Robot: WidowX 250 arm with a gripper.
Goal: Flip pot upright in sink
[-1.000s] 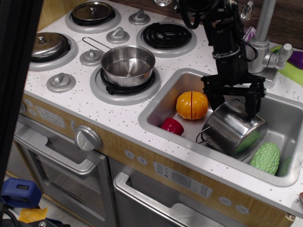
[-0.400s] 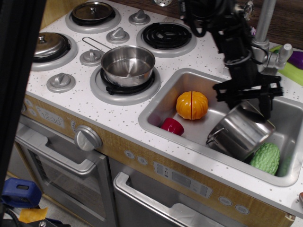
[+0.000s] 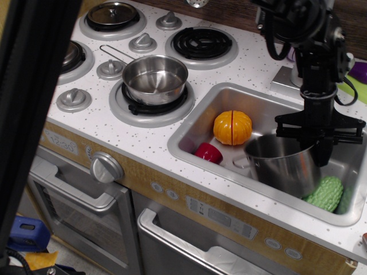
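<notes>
Reaching straight down, claw grips pot rim in sink.

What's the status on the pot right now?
End effector at pot's far rim, grip unclear. Pot nearly upright in sink, mouth up. Green veg touching pot; pumpkin close by.

Pot upright in the sink, pumpkin to its left, red cup before the pumpkin, bumpy gourd at pot's right, saucepan on burner left of sink, claw at pot's far rim.
</notes>
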